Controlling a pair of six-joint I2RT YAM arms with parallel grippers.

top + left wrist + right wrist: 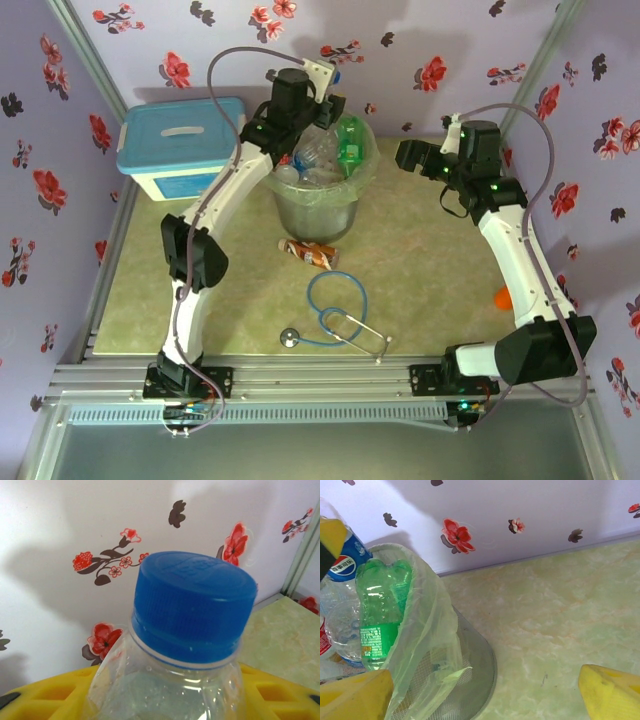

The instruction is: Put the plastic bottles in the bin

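Bottles [312, 160] of clear plastic lie heaped in the bin [316, 215], a round grey-green bucket with a clear bag liner [427, 625], standing at the middle back of the worktop [420, 270]. A green bottle [350, 140] leans base-up against the liner at the bin's right rim. Beside it, in the right wrist view, is a bottle with a blue Pepsi label [346, 562].

Directly above the heap, the left gripper [322, 100] holds a blue-capped bottle [170, 685]. Its yellow jaws are closed on the clear body from both sides, with the cap toward the flowered back wall [60, 525]. One more, an orange-labelled bottle [308, 252], lies on its side on the worktop just in front of the bin.

Nearer the arms' bases lies a blue-tubed stethoscope [335, 318], apart from that bottle. A white box with a light-blue lid [180, 150] stands left of the bin, at the back left corner.

The right gripper [408, 155] hangs near the bin on its right side, jaws wide apart and holding nothing. Its yellow fingertips [612, 690] frame the bin's wall and bare worktop.
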